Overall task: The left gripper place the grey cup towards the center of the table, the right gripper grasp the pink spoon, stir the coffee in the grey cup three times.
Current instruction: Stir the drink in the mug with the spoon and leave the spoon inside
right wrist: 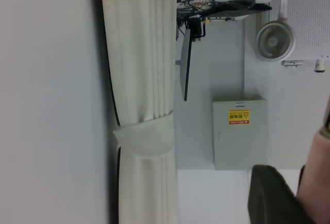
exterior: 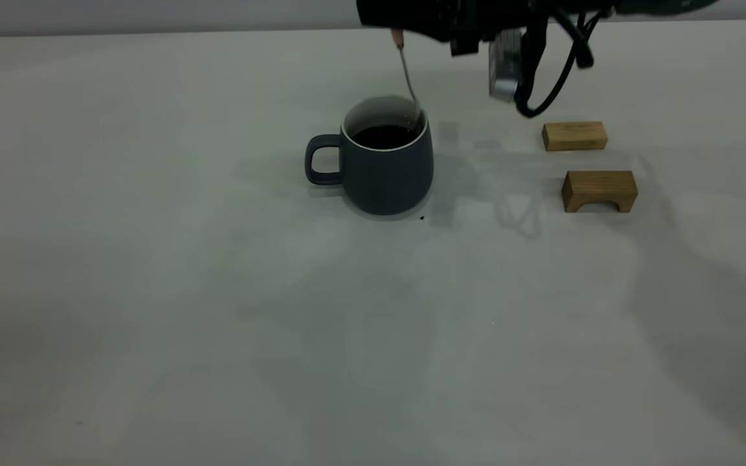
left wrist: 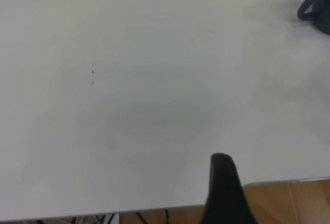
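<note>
The grey cup (exterior: 386, 171) stands upright near the middle of the table (exterior: 153, 272), handle toward the left. Dark coffee (exterior: 383, 136) fills it partway. My right gripper (exterior: 397, 31) hangs above the cup at the top edge of the exterior view, shut on the pink spoon (exterior: 407, 77). The spoon slants down, its metal bowl inside the cup at the right rim. In the right wrist view the pink handle (right wrist: 317, 177) lies against a dark finger (right wrist: 273, 198). My left gripper (left wrist: 221, 193) is over the table's edge, far from the cup (left wrist: 317, 10).
Two tan wooden blocks lie right of the cup, a flat one (exterior: 574, 136) and an arched one (exterior: 599, 189). A tiny dark speck (exterior: 421, 218) sits by the cup's base. The right arm's cables and silver module (exterior: 506, 71) hang between cup and blocks.
</note>
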